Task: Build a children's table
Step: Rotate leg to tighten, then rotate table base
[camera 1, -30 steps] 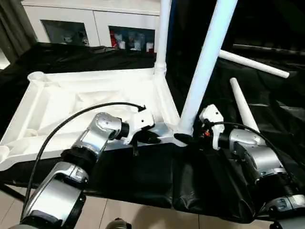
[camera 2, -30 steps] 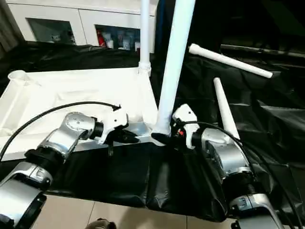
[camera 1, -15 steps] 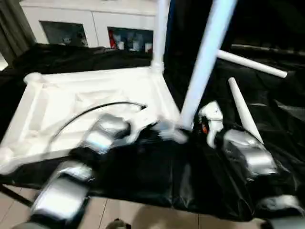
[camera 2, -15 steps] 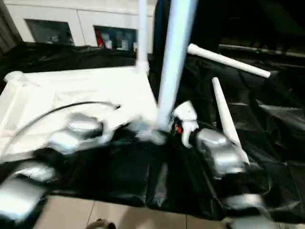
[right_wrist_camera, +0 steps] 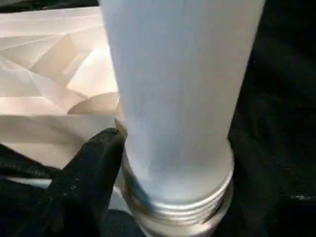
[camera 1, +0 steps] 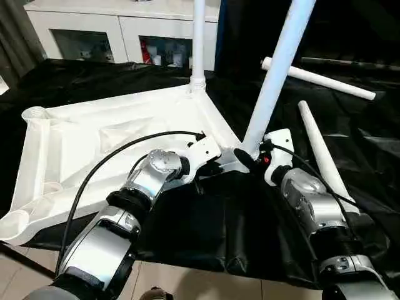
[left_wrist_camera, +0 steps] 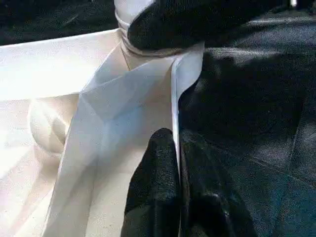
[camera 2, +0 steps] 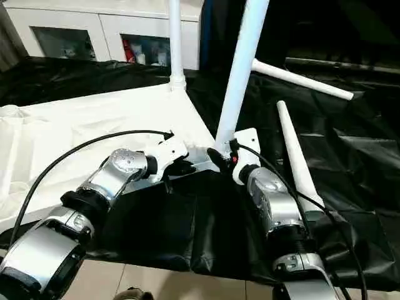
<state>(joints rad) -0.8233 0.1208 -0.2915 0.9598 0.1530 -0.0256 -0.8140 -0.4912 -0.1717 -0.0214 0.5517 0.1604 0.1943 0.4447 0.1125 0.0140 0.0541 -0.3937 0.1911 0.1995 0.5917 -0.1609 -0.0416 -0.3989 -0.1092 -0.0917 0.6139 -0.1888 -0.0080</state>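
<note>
We see the tabletop [camera 1: 94, 134] upside down on the black-draped bench [camera 1: 206, 219], ribbed underside up. One leg [camera 1: 198, 44] stands upright in the far corner socket, a second leg [camera 1: 275, 75] leans in the near right corner socket. Two loose legs lie on the cloth to the right: one leg [camera 1: 322, 153] near our right arm, another leg [camera 1: 319, 78] further back. Left tool [left_wrist_camera: 177, 163] is closed, pinching the tabletop's thin edge wall. Right tool [camera 1: 247, 159] sits at the leaning leg's base, one finger [right_wrist_camera: 89, 168] against it; grip we cannot tell. White cabinet [camera 1: 119, 28] behind
</note>
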